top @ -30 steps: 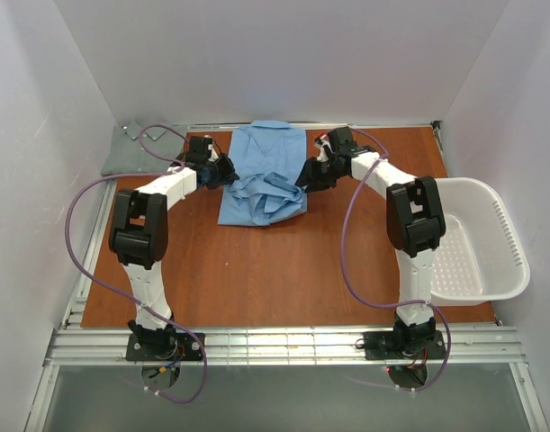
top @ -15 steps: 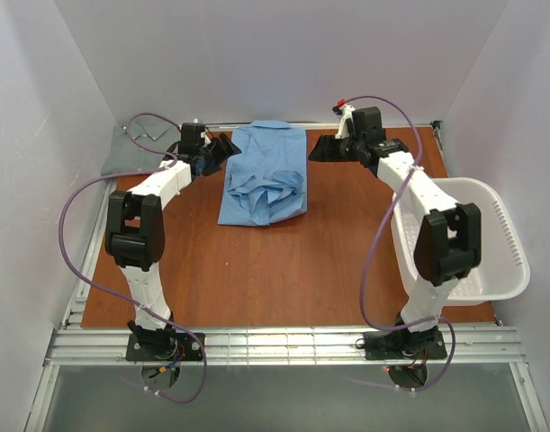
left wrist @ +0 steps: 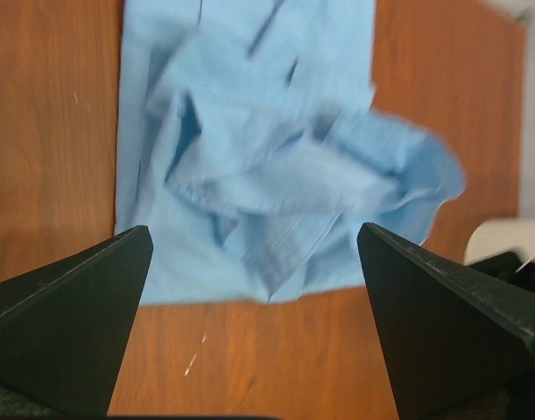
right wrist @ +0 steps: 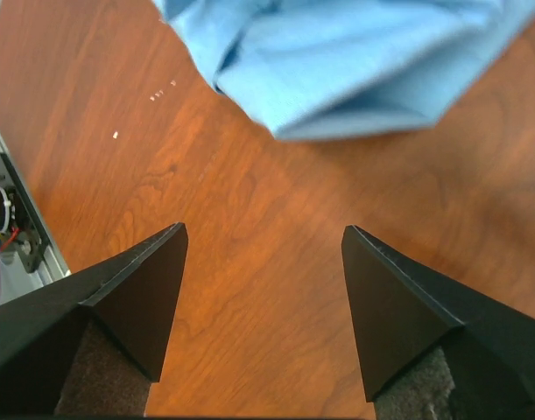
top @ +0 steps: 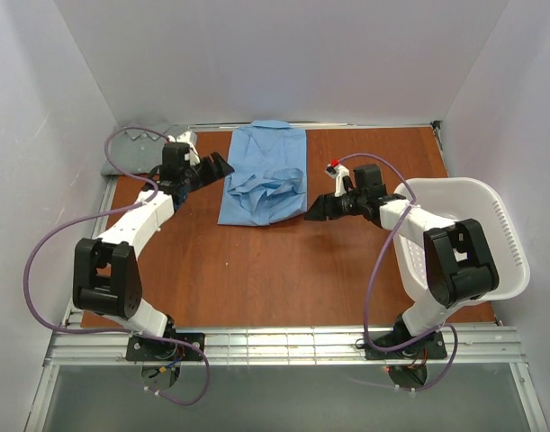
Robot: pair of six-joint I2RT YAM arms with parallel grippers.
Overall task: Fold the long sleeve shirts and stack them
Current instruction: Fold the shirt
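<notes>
The light blue cloth shirt (top: pixel 264 175) is lying on the brown wooden counter (top: pixel 256 279), long axis running 12 to 6 o'clock. Left fingers (left wrist: pixel 66 315) and right fingers (right wrist: pixel 118 297) are flanking it, spread apart, empty.

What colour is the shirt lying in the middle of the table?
The shirt is plain light blue, with no pattern; the left wrist view shows it best.
</notes>
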